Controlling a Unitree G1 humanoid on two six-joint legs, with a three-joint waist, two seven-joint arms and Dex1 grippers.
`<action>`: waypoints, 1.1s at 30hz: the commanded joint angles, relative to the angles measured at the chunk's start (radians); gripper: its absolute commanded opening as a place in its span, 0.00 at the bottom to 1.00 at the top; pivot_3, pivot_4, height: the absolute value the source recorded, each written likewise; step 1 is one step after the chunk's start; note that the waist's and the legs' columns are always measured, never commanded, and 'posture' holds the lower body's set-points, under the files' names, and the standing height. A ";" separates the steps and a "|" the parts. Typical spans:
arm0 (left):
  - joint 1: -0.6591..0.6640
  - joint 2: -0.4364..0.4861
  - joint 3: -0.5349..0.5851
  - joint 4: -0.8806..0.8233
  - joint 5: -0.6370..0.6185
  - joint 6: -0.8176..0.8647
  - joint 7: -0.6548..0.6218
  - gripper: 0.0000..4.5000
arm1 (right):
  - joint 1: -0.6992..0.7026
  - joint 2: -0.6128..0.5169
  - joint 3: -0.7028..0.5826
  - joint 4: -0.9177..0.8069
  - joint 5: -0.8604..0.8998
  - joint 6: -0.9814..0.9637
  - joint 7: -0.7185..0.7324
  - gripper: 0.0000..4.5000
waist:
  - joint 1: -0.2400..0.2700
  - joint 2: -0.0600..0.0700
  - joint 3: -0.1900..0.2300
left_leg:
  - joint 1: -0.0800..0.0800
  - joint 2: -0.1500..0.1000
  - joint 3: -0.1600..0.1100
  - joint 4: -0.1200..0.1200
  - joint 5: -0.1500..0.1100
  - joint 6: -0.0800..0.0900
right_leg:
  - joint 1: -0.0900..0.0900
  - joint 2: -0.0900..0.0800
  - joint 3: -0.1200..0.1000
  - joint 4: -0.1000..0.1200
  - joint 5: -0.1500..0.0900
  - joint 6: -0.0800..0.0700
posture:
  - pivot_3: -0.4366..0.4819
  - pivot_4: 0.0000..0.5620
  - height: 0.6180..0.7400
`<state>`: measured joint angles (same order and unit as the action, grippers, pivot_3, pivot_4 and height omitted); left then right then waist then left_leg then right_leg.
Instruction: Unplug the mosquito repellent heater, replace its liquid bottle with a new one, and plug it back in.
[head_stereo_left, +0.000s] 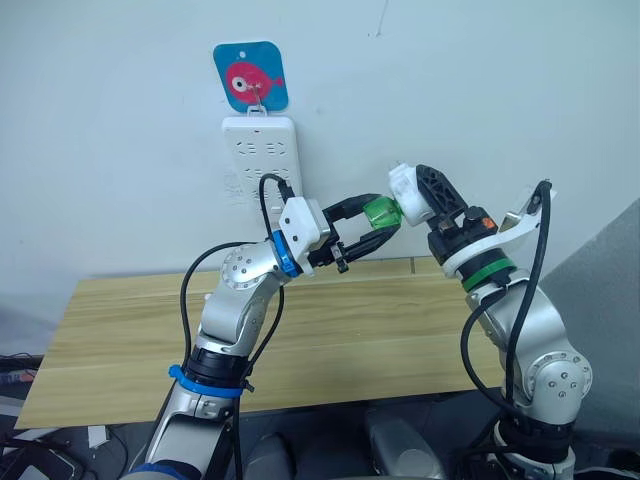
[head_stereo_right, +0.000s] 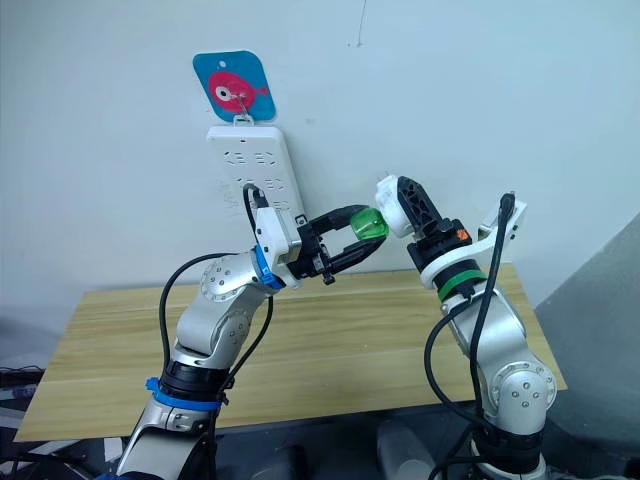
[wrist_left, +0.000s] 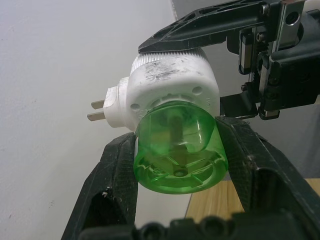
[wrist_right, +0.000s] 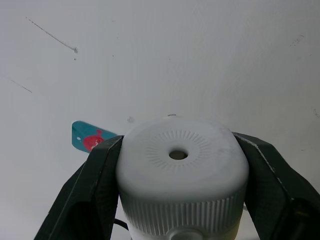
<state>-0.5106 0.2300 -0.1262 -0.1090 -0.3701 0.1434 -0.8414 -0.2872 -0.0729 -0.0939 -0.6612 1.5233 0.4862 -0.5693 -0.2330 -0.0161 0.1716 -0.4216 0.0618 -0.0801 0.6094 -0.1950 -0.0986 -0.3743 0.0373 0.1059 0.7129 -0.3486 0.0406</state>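
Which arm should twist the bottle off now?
Left, probably. The left claw already straddles the translucent green bottle, fingers on both sides of it. The right claw is shut on the white rounded plastic heater, so it is better kept as the brace.

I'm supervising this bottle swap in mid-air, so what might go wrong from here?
The heater is held above the table by the right gripper alone; twisting could shift it. The left gripper pinches the smooth green bottle, which may slip and drop once unscrewed.
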 joint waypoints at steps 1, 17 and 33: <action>-0.016 -0.005 -0.001 -0.020 -0.012 -0.009 -0.002 0.50 | -0.008 -0.002 0.016 -0.043 0.052 -0.026 0.027 0.65 | 0.002 0.000 0.000 | 0.000 0.000 0.000 0.000 0.000 0.000 | 0.000 0.000 0.000 0.000 0.000 0.000 | 0.17 0.28 1.00; -0.011 0.041 0.020 -0.037 -0.030 -0.027 -0.047 0.50 | 0.018 -0.072 0.001 -0.050 0.173 -0.038 0.064 1.00 | 0.007 0.000 0.000 | 0.000 0.000 0.000 0.000 0.000 0.000 | 0.000 0.000 0.000 0.000 0.000 0.000 | 0.17 0.28 1.00; 0.048 0.301 0.030 -0.113 -0.128 -0.025 -0.360 0.50 | 0.065 -0.684 -0.101 0.276 0.449 0.528 0.700 1.00 | 0.031 -0.001 0.015 | 0.001 0.000 0.003 0.000 0.000 0.000 | 0.000 0.002 0.005 -0.002 0.000 0.000 | 0.24 0.30 1.00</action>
<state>-0.4686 0.5207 -0.1117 -0.1743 -0.4714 0.1399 -1.1749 -0.2102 -0.7348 -0.1759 -0.3868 1.9477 0.9614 0.0528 -0.2025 -0.0169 0.1870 -0.4209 0.0621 -0.0768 0.6091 -0.1954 -0.0979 -0.3743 0.0392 0.1119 0.7110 -0.3487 0.0405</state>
